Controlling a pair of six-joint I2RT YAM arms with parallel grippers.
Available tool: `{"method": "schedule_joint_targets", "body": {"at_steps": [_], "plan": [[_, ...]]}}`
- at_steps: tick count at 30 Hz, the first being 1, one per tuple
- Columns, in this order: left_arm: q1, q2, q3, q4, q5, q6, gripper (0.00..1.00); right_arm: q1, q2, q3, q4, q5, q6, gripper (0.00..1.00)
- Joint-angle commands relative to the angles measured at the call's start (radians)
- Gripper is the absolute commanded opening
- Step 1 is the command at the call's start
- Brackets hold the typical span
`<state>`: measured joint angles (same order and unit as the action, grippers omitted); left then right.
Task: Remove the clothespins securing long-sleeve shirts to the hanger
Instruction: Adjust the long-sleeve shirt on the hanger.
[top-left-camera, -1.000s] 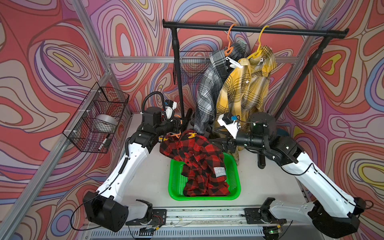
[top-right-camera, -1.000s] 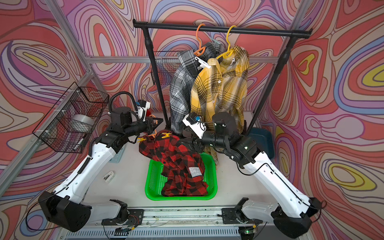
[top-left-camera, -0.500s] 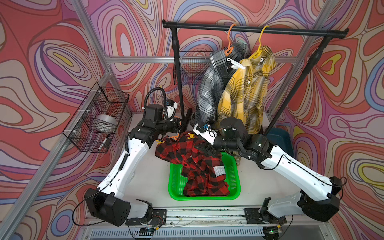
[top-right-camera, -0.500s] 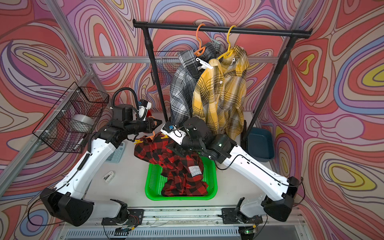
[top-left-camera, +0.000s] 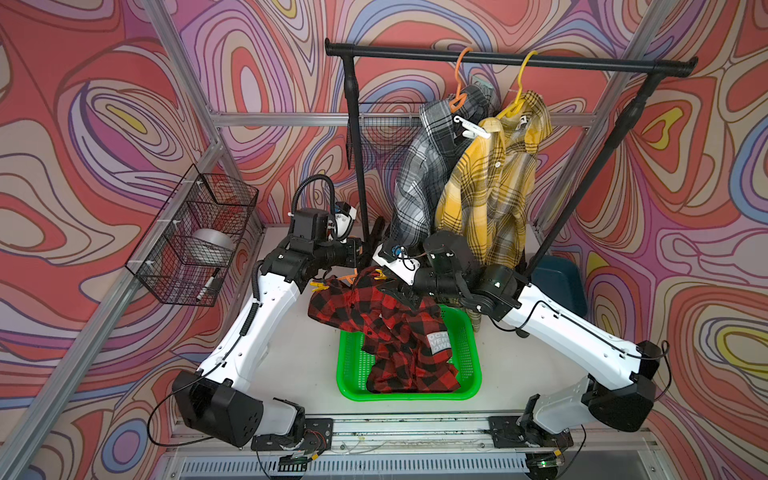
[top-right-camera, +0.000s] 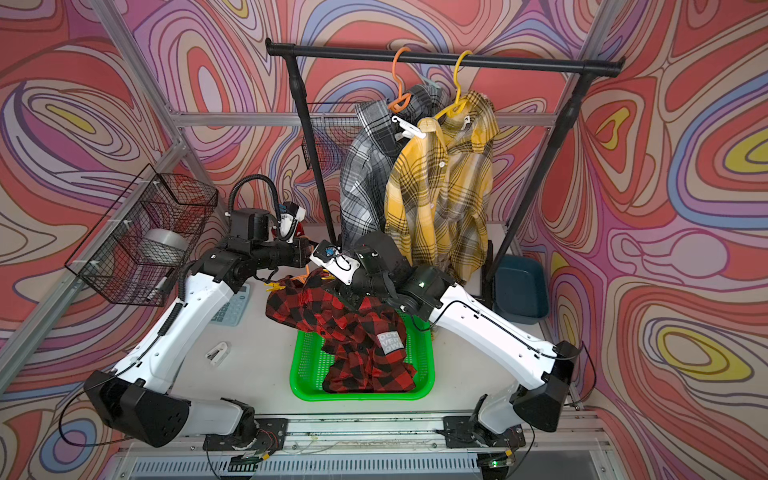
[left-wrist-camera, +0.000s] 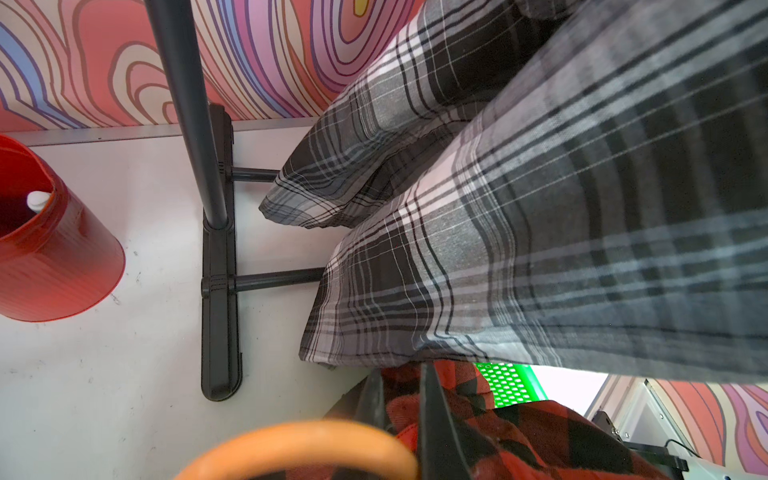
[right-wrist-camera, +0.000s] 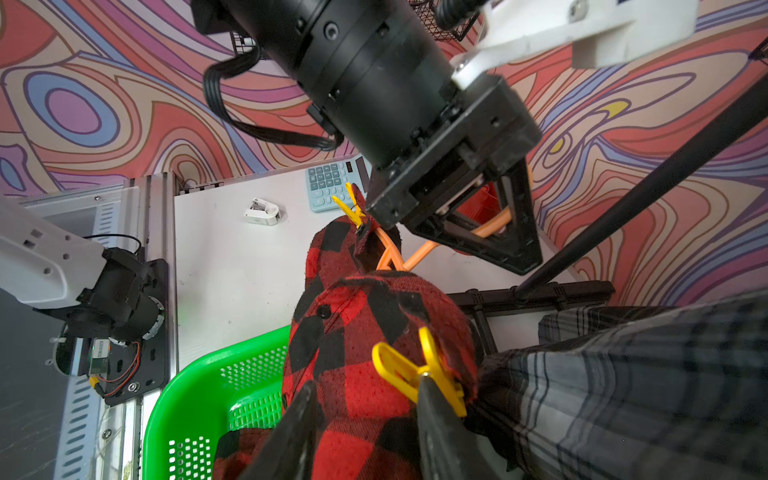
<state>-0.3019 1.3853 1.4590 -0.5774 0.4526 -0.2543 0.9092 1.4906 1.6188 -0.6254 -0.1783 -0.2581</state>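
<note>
Right end effector has reached the yellow clothespin.

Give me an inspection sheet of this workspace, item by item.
Surface: white table, green basket between the arms.
Job's things: red-and-black shirt on the orange hanger, draped into the basket; yellow clothespin by the right tool, second yellow clothespin near the left tool; grey plaid shirt and yellow plaid shirt hang from the rail, white clothespin at the grey one's shoulder.
Clutter: calculator, small white object, red cup, blue bin, wire basket.
Tools: left tool shut on the orange hanger; right tool open, astride the red shirt's shoulder.
Cables: black hose arcs above the left wrist, clear of the shirts.
Surroundings: swirl-patterned walls; metal frame beams and black clothes rack.
</note>
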Motion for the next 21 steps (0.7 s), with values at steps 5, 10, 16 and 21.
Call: {"method": "schedule_joint_targets", "body": {"at_steps": [5,10,16,21], "plan": [[0.002,0.001,0.031,-0.022,0.011,0.022,0.00,0.004,0.041,0.031,0.036,-0.003,-0.009,0.39],[0.002,0.000,0.030,-0.024,0.014,0.024,0.00,0.005,0.047,0.029,0.042,0.038,-0.013,0.39],[0.002,0.003,0.030,-0.029,0.011,0.032,0.00,0.004,0.025,0.030,0.049,0.080,-0.024,0.53],[0.003,0.004,0.033,-0.032,0.012,0.033,0.00,0.004,0.057,0.052,0.036,0.065,-0.033,0.52]]}}
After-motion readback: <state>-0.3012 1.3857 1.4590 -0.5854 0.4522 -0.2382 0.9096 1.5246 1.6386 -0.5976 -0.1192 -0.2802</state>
